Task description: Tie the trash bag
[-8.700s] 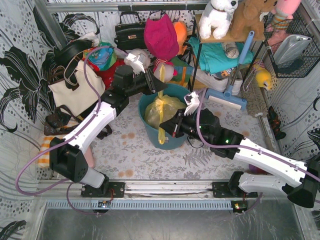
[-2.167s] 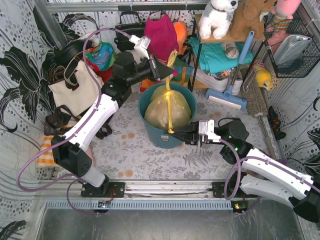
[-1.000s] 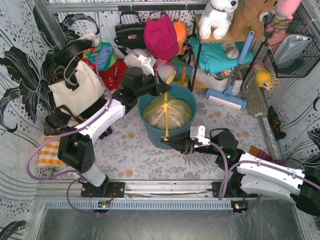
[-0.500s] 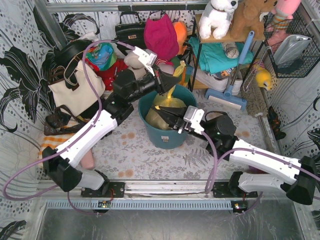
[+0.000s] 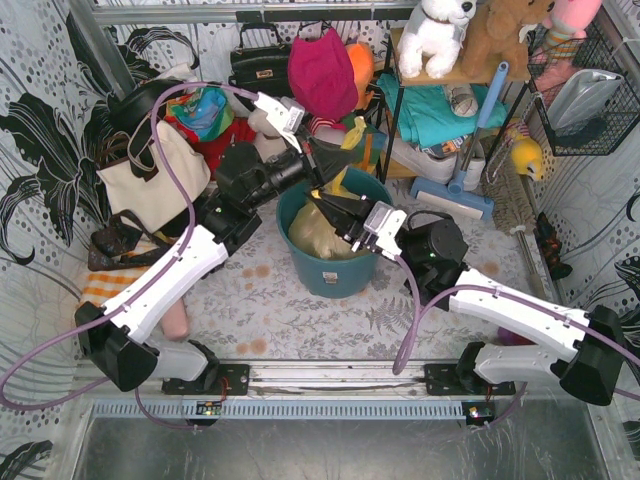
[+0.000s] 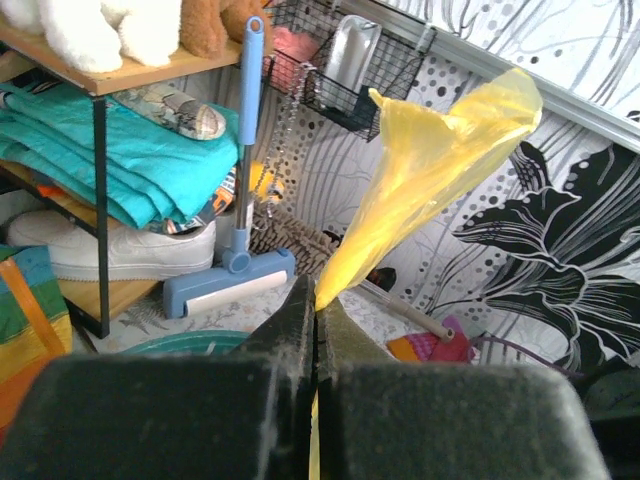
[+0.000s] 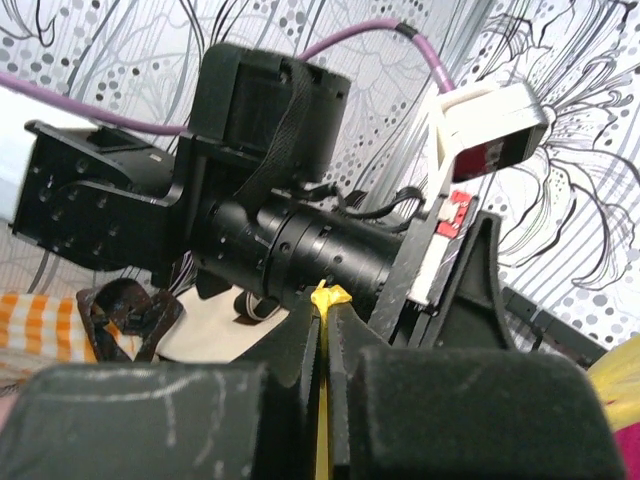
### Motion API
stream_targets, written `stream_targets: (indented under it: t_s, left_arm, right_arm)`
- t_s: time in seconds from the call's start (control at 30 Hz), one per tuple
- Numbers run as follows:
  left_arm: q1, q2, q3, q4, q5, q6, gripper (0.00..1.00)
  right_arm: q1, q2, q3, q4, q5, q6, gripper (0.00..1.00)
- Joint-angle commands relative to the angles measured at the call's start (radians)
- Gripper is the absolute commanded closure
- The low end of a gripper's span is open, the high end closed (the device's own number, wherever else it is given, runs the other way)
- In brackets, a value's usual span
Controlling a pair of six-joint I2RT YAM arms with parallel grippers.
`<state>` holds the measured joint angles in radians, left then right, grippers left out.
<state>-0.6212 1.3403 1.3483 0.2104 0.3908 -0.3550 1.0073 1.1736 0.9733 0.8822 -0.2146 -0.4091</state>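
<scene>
The yellow-green trash bag (image 5: 318,232) sits in the teal bucket (image 5: 330,277). My left gripper (image 5: 338,160) is shut on one twisted flap of the bag and holds it above the bucket's far rim. The flap fans out past the fingertips in the left wrist view (image 6: 430,170), with the gripper (image 6: 314,300) closed on it. My right gripper (image 5: 322,203) is over the bucket, just below the left one. It is shut on a second thin yellow strip (image 7: 326,296), whose end pokes out past the gripper (image 7: 324,312). The left arm's wrist (image 7: 270,240) is close in front of it.
A cream tote (image 5: 150,185) and a black handbag (image 5: 260,65) stand at back left. A shelf (image 5: 445,75) with plush toys and teal cloth stands at back right, with a blue floor brush (image 5: 450,195) leaning on it. A wire basket (image 5: 590,95) hangs at the right.
My right gripper has swung from in front of the bucket up over it, carrying its strip toward the left gripper. The left gripper has taken hold of its flap above the far rim.
</scene>
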Motion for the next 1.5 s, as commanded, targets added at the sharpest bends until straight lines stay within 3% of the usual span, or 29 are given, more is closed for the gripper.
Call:
stream_targets:
  t_s: [0.0, 0.07, 0.17, 0.33, 0.43, 0.67, 0.93, 1.2, 1.43, 1.47]
  left_arm:
    - [-0.004, 0.012, -0.047, 0.066, -0.135, 0.032, 0.98]
    - [-0.004, 0.011, -0.067, 0.076, -0.181, 0.034, 0.96]
    - [-0.003, 0.020, -0.052, 0.071, -0.196, 0.045, 0.89]
    - [-0.003, 0.006, -0.032, 0.075, -0.189, 0.066, 0.60]
    - [-0.003, -0.012, -0.018, 0.071, -0.213, 0.083, 0.49]
    - [-0.003, -0.040, 0.034, 0.027, -0.273, 0.152, 0.38]
    - [-0.003, -0.113, 0.020, -0.018, -0.457, 0.213, 0.34]
    - [0.026, -0.215, -0.130, -0.030, -0.798, 0.254, 0.28]
    - [0.120, -0.340, -0.359, -0.120, -0.951, 0.141, 0.19]
    - [0.128, -0.360, -0.399, -0.127, -0.977, 0.132, 0.14]
  right_arm:
    - [-0.010, -0.023, -0.086, 0.113, 0.044, 0.022, 1.00]
    - [-0.009, -0.024, -0.099, 0.127, 0.066, 0.040, 0.97]
    - [-0.009, -0.029, -0.097, 0.135, 0.089, 0.052, 0.77]
    - [-0.010, -0.045, -0.088, 0.167, 0.099, 0.065, 0.59]
    - [-0.009, -0.058, -0.063, 0.136, 0.103, 0.044, 0.54]
    - [-0.009, -0.100, 0.002, 0.056, 0.138, -0.048, 0.44]
    - [-0.039, -0.121, 0.063, -0.063, 0.272, -0.206, 0.31]
    - [-0.264, -0.140, 0.008, -0.177, 0.407, -0.168, 0.25]
    - [-0.476, -0.202, -0.197, -0.263, 0.546, -0.019, 0.21]
    - [-0.506, -0.212, -0.231, -0.293, 0.553, 0.009, 0.19]
